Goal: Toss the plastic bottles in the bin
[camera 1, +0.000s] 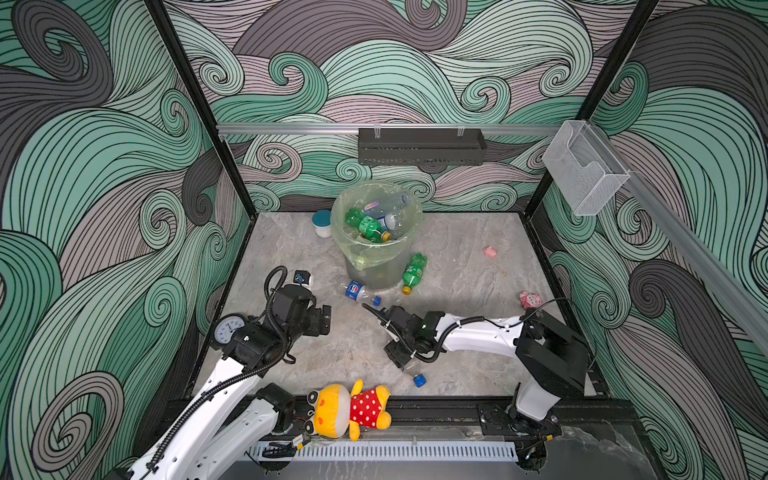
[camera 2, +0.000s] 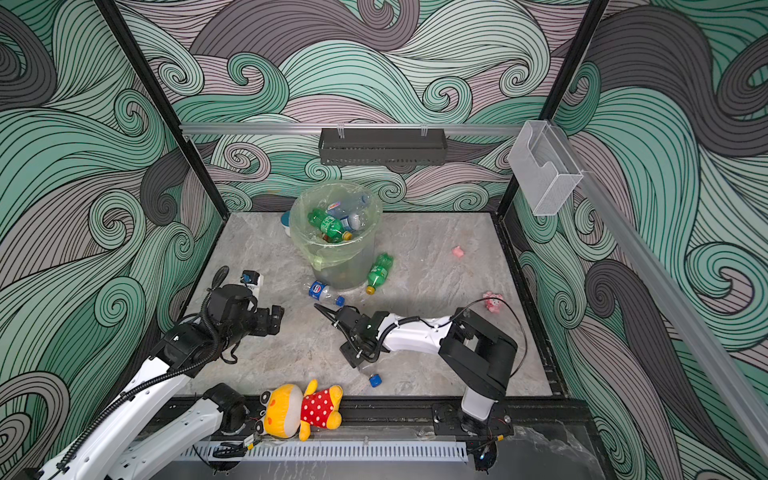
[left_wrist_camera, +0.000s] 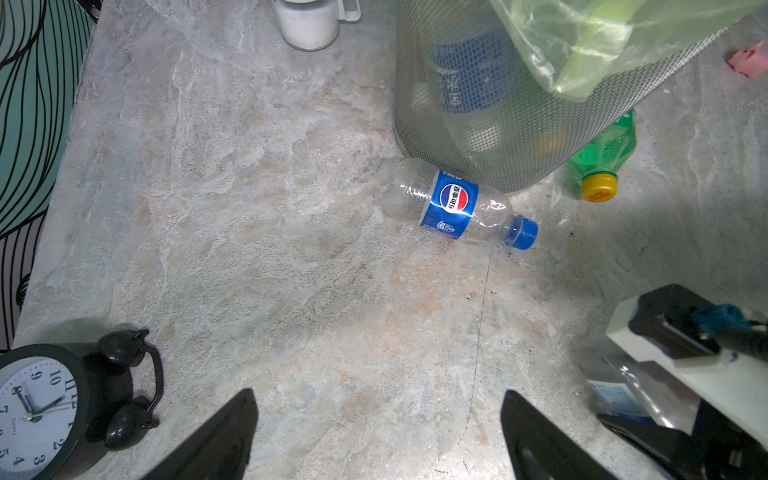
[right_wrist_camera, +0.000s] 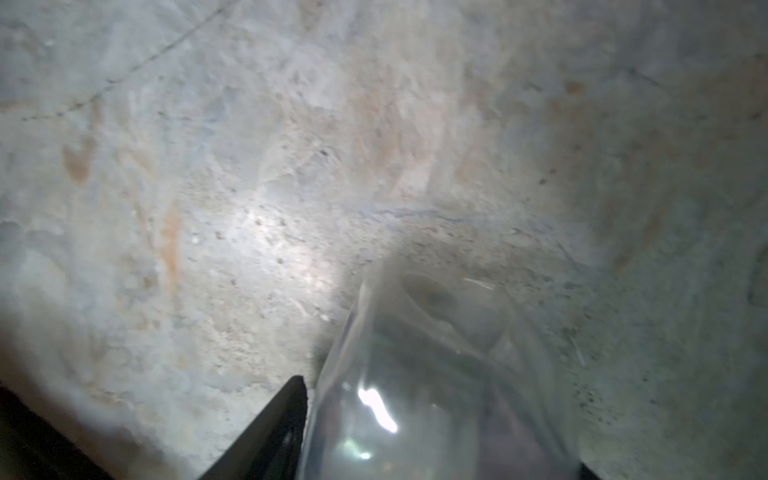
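Landmark: the bin [camera 1: 374, 272] stands at the back of the table, its bag folded over the rim and several bottles already inside.
Bottle being taken: a clear blue-capped bottle [camera 1: 419, 380] lies well in front of the bin on the right arm's side, mostly covered by the right gripper [right_wrist_camera: 436, 419].
Right jaws: they straddle that bottle. One finger [right_wrist_camera: 286, 411] rests against its wall and the other is hidden, so I cannot tell whether the pinch is made.
Other arm: the left gripper [left_wrist_camera: 378, 436] is spread wide and empty, in front of the bin on the left arm's side.
Loose bottles: a blue-labelled bottle [left_wrist_camera: 453, 205] touches the bin's foot, and a green bottle [camera 1: 413, 272] lies just beside the bin.
Handling: it is probably empty, so light, thin-walled and slick, and it should dent under a squeeze and roll. It is best taken across the straight middle, not the tapering neck.
Right wrist view only: the bottle's dimpled base and the finger contact. In both top views little shows but its cap.
Left wrist view only: the bin's mesh wall, with bottles behind it.
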Controlling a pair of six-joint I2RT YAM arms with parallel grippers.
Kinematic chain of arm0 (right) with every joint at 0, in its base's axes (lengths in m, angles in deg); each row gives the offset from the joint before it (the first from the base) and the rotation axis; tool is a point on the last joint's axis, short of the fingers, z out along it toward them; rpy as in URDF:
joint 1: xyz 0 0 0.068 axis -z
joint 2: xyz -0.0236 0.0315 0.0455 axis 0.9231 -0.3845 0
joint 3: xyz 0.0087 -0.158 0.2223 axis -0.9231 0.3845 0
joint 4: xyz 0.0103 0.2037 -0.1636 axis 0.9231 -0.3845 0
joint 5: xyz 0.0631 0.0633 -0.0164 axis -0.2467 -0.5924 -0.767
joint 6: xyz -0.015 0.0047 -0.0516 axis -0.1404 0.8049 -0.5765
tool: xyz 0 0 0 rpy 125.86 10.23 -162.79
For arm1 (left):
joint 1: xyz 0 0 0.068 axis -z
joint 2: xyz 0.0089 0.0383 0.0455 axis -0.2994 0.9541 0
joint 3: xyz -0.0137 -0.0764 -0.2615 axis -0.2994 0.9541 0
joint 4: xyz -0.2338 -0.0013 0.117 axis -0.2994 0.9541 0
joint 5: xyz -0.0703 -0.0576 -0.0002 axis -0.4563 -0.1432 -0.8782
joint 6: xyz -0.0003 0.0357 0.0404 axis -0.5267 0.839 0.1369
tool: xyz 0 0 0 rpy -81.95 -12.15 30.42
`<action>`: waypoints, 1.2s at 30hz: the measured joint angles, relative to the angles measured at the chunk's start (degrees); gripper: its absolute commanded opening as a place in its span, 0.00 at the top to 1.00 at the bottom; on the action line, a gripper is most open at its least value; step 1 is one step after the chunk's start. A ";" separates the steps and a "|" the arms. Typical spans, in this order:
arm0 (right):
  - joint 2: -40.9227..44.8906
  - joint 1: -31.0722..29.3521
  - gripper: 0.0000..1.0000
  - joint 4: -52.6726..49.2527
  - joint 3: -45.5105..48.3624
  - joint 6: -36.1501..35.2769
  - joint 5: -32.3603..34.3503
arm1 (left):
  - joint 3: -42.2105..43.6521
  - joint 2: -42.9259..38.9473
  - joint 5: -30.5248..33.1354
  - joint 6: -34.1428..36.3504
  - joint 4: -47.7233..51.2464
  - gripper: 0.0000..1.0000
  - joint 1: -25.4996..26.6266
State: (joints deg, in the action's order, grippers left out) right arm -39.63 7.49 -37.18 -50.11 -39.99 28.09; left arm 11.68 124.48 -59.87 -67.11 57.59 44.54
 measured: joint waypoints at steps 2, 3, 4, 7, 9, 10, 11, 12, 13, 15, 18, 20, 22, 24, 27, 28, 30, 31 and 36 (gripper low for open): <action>2.05 2.25 0.35 -0.02 2.14 0.28 0.66 | 0.00 0.35 0.00 0.00 -0.09 0.07 0.00; 3.06 3.34 0.36 0.00 3.02 0.35 0.76 | 0.00 0.37 0.02 0.00 -0.15 0.07 0.00; 4.39 4.68 0.36 0.09 4.11 0.42 0.79 | 0.00 0.48 0.02 0.00 -0.24 0.07 0.00; 8.63 8.37 0.36 0.74 7.04 0.55 0.61 | 0.00 0.61 -0.02 0.00 -0.79 0.07 0.00; 11.45 10.69 0.37 0.87 8.39 0.57 0.52 | 0.00 0.61 -0.22 -0.04 -1.33 0.07 0.00; 12.90 11.89 0.37 0.94 8.92 0.57 0.44 | 0.00 0.61 -0.37 -0.04 -1.75 0.07 0.00; 14.21 13.09 0.37 0.98 9.29 0.55 0.28 | 0.00 0.63 -0.63 -0.07 -2.29 0.07 0.00; 15.28 14.08 0.37 1.03 9.51 0.55 0.04 | 0.00 0.70 -0.79 -0.11 -2.64 0.07 0.00; 16.61 15.17 0.36 1.07 9.70 0.50 -0.37 | 0.00 0.74 -0.94 -0.17 -3.04 0.07 0.00; 19.02 17.20 0.36 1.33 9.73 0.31 -0.96 | 0.00 1.20 -1.20 -0.24 -3.72 0.07 0.00; 23.06 19.69 0.36 2.62 9.73 0.07 -2.19 | 0.00 2.56 -1.57 -0.28 -4.35 0.08 0.00; 26.16 21.14 0.36 3.45 9.66 -0.20 -3.19 | 0.00 3.19 -1.81 -0.28 -4.59 0.08 0.00; 28.44 22.08 0.37 3.87 9.42 -0.42 -4.04 | 0.00 3.30 -2.03 -0.28 -4.68 0.08 0.00; 30.16 22.75 0.36 3.91 8.92 -0.70 -4.92 | 0.00 3.23 -2.05 -0.28 -4.85 0.08 0.00; 31.61 23.30 0.28 3.72 7.98 -1.64 -6.12 | 0.00 3.23 -2.05 -0.28 -4.94 0.08 0.00; 31.58 23.30 0.25 3.23 7.39 -2.05 -6.64 | 0.00 3.23 -2.08 -0.28 -4.96 0.08 0.00; 31.06 23.50 0.22 2.29 6.75 -2.78 -7.32 | 0.00 3.23 -2.08 -0.28 -4.94 0.08 0.00; 30.56 23.50 0.21 1.66 6.67 -3.10 -7.76 | 0.00 3.23 -2.10 -0.28 -4.96 0.08 0.00; 27.50 22.86 0.18 -1.68 7.58 -3.17 -9.57 | 0.00 3.23 -2.14 -0.28 -4.96 0.08 0.00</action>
State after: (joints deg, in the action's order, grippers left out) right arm -12.13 30.35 -38.86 -42.53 -43.16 18.52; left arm 11.68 127.72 -62.02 -67.39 52.63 44.54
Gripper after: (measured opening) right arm 0.812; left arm 0.925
